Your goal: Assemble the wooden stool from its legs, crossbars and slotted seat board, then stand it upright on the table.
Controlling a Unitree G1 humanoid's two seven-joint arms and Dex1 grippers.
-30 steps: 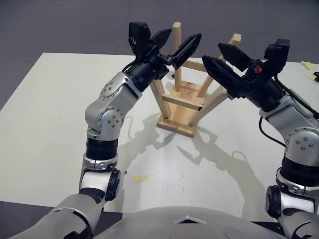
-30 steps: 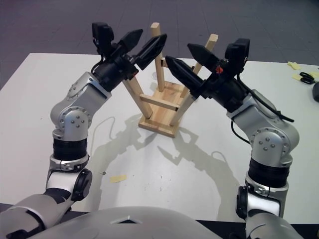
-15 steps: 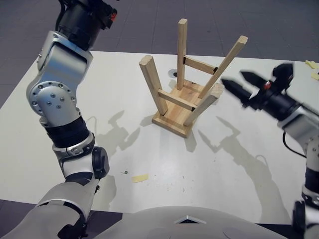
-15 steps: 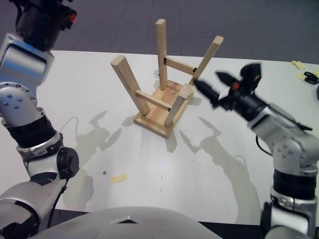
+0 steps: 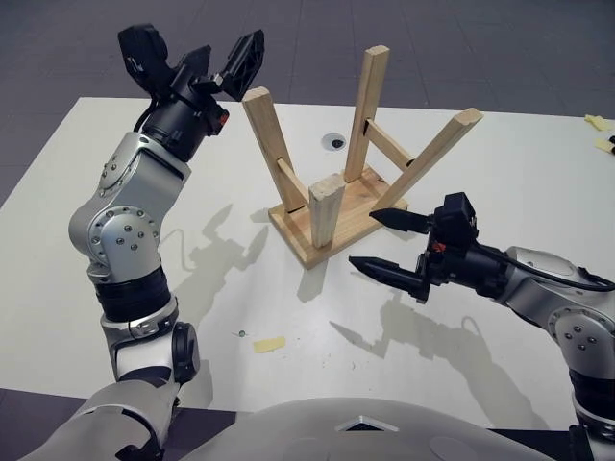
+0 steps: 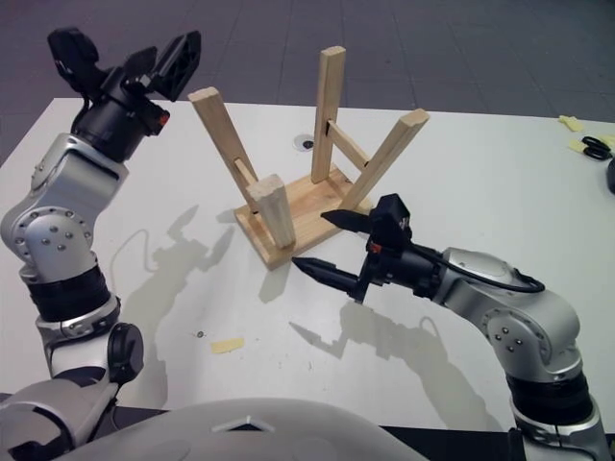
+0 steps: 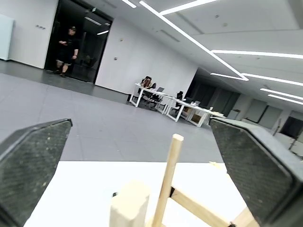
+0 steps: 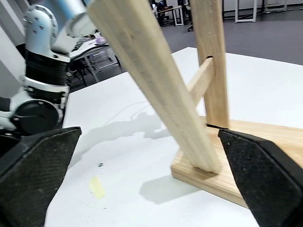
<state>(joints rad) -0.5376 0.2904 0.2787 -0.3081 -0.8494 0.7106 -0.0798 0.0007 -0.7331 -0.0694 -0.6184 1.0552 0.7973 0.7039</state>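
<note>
The wooden stool rests upside down on the white table, seat board flat and legs with crossbars pointing up. My left gripper is open, held high just left of the top of the near-left leg; that leg's end appears between its pads. My right gripper is open and well above the table, near the seat board's front corner, touching nothing. In the right wrist view a slanted leg and the seat board lie between its pads.
A scrap of yellow tape and a small dark speck lie near the table's front. A round hole sits behind the stool. More tape and scissors are at the far right edge.
Both grippers swung apart. The left came back down beside the near-left leg; the right dropped toward the seat board's front. The stool has turned on the table.
</note>
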